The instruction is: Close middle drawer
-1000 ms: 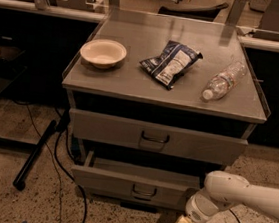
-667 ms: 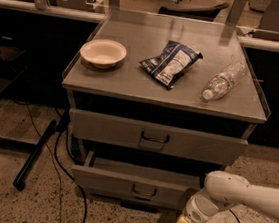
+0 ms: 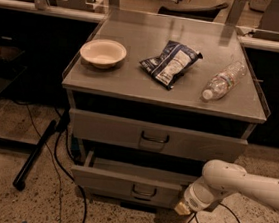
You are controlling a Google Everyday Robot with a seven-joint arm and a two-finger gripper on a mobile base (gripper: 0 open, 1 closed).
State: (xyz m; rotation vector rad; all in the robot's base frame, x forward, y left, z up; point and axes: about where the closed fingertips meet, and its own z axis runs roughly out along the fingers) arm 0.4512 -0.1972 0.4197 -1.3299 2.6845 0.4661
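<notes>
Below, grey metal middle drawer (image 3: 116, 180) pulled out, flat low front, small dark bail handle (image 3: 144, 190), pale hand (image 3: 183, 208) by its right corner, grip impossible to tell.

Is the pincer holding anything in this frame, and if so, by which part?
Cannot be told. The pincer sits low at the right end of the front panel of the middle drawer, away from its handle; no grip on anything is visible.
</notes>
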